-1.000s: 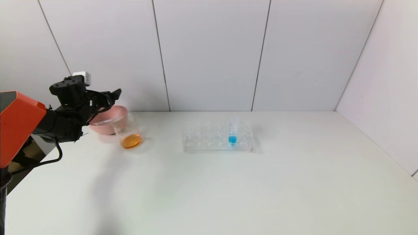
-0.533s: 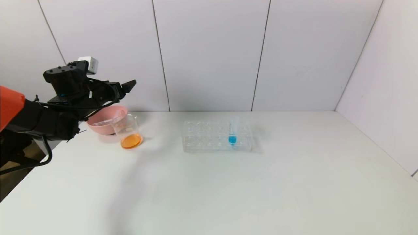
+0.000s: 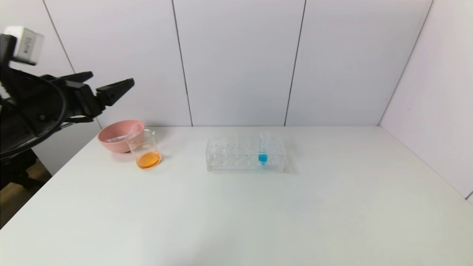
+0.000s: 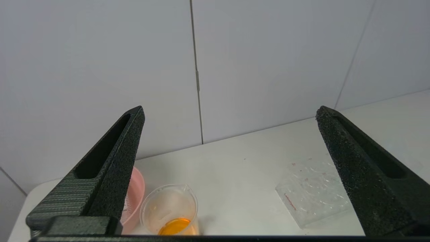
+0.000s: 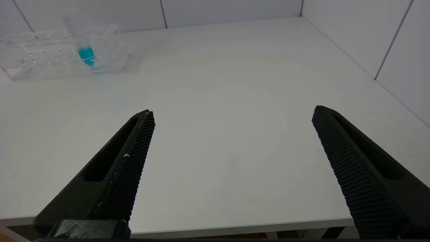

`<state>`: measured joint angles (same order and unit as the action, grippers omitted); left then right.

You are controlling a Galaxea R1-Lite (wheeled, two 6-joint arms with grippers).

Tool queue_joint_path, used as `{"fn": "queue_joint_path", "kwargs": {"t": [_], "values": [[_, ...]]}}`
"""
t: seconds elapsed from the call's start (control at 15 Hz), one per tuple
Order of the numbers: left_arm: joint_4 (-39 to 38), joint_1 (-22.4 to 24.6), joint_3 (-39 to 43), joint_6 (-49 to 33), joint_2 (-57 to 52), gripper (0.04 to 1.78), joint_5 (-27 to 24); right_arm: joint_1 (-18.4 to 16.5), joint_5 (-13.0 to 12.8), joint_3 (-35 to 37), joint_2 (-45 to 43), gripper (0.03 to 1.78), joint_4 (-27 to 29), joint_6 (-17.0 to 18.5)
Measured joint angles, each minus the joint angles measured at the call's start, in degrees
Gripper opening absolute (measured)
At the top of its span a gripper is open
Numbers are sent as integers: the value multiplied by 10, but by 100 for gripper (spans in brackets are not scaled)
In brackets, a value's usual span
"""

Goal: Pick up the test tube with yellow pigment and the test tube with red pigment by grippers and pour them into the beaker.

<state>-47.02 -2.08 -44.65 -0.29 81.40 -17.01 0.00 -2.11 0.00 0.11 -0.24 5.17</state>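
The beaker (image 3: 145, 147) stands at the table's back left with orange liquid in its bottom; it also shows in the left wrist view (image 4: 169, 210). My left gripper (image 3: 111, 79) is open and empty, held high above and left of the beaker, clear of it (image 4: 230, 111). My right gripper (image 5: 231, 112) is open and empty, low over the table's near edge, out of the head view. No tube with yellow or red liquid is in view.
A pink bowl (image 3: 114, 135) sits just behind-left of the beaker, touching it, with a clear item lying in it. A clear tube rack (image 3: 236, 155) stands mid-table holding one tube with blue liquid (image 3: 263, 149). The rack also shows in the right wrist view (image 5: 50, 50).
My left gripper has risen from just above the pink bowl and pulled back to the left, away from the beaker. Beaker, bowl and rack have not moved.
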Motion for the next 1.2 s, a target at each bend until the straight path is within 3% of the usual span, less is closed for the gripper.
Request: {"fn": "queue_joint_path", "kwargs": {"t": [0.2,0.73,0.93,1.2], "values": [[122,-3,19,24,-170,178,12,0,0,0,0,171,0,0],[481,15,-16,159,-537,178,123,0,0,0,0,171,0,0],[521,30,8,152,-637,178,128,0,0,0,0,171,0,0],[527,18,66,77,-744,178,127,0,0,0,0,171,0,0]]}}
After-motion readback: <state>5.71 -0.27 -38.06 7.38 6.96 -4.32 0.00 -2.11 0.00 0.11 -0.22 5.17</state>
